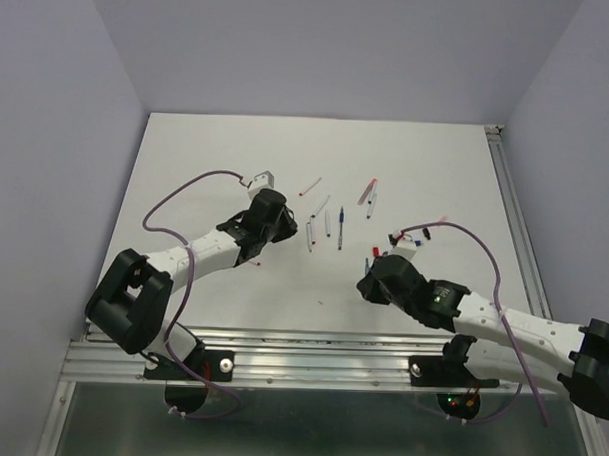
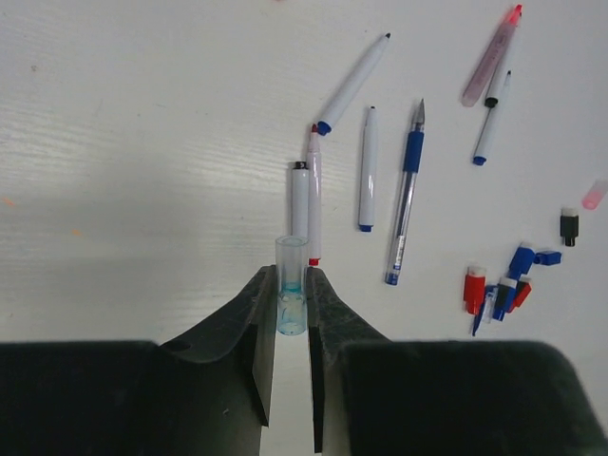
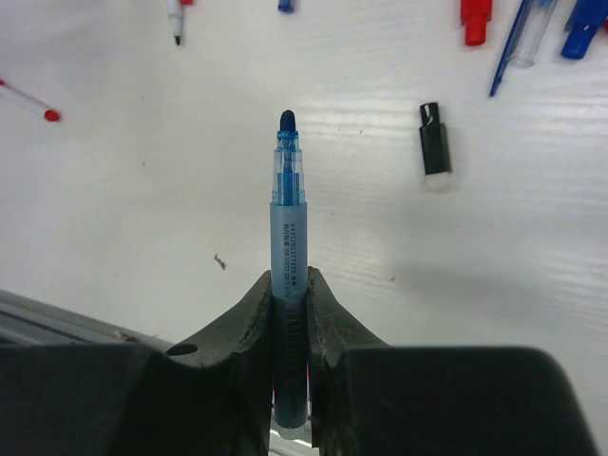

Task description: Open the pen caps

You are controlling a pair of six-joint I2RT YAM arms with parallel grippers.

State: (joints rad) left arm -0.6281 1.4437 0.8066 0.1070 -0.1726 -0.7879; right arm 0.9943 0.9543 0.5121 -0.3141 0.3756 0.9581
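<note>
My left gripper (image 2: 292, 277) is shut on a clear, blue-tinted pen cap (image 2: 292, 290) that stands out past its fingertips, just above the table. My right gripper (image 3: 288, 277) is shut on a light blue pen (image 3: 288, 237) whose dark blue tip is bare and points away from me. In the top view the left gripper (image 1: 285, 225) and right gripper (image 1: 375, 263) hang apart over the table's middle. Loose pen caps lie to the right: a red one (image 2: 474, 290), blue ones (image 2: 521, 258), a black one (image 2: 569, 226) and a pink one (image 2: 594, 195).
Several pens lie ahead of the left gripper: two white ones (image 2: 300, 199) close to its tips, more white ones (image 2: 368, 169), a blue gel pen (image 2: 408, 190) and a pink one (image 2: 491, 55). A black cap (image 3: 434, 141) lies right of the held pen. A metal rail (image 1: 515, 215) borders the table's right side.
</note>
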